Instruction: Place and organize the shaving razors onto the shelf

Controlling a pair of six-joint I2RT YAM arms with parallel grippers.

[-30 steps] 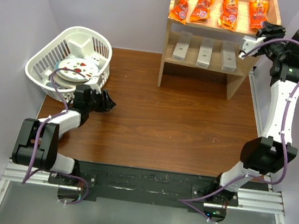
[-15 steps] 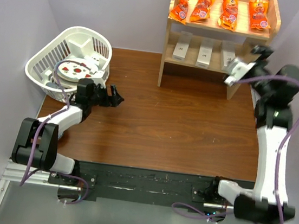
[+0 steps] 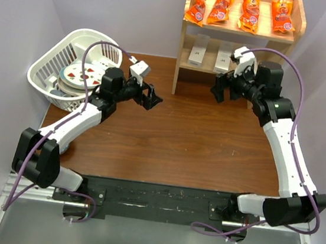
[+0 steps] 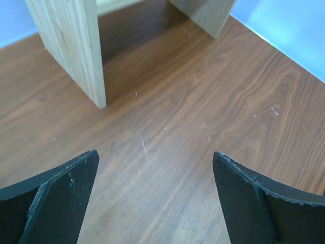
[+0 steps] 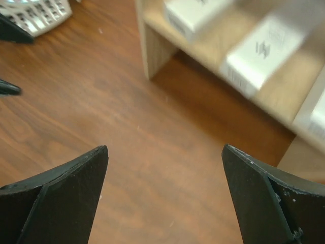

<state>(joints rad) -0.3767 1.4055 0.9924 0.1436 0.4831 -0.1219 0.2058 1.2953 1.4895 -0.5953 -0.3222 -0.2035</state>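
Far left, saw a white basket (image 3: 40, 80) with no razor box showing inside. Next, held the left pincer (image 3: 149, 96) wide open and empty, high over the bare brown bench (image 3: 196, 144), pointing at the shelf (image 3: 184, 71). Found nothing there to grab. Laid the shaving razors (image 3: 199, 50) flat on the lower level of the shelf, side by side, under the orange snack packets (image 3: 221, 7), likely so each kind got its own row. Hid the third box (image 5: 316, 114) behind the arm from above, but showed it from the right wrist. Last, held the right pincer (image 3: 226, 89) wide open too, empty, just in front of that lower level. Looked about done.
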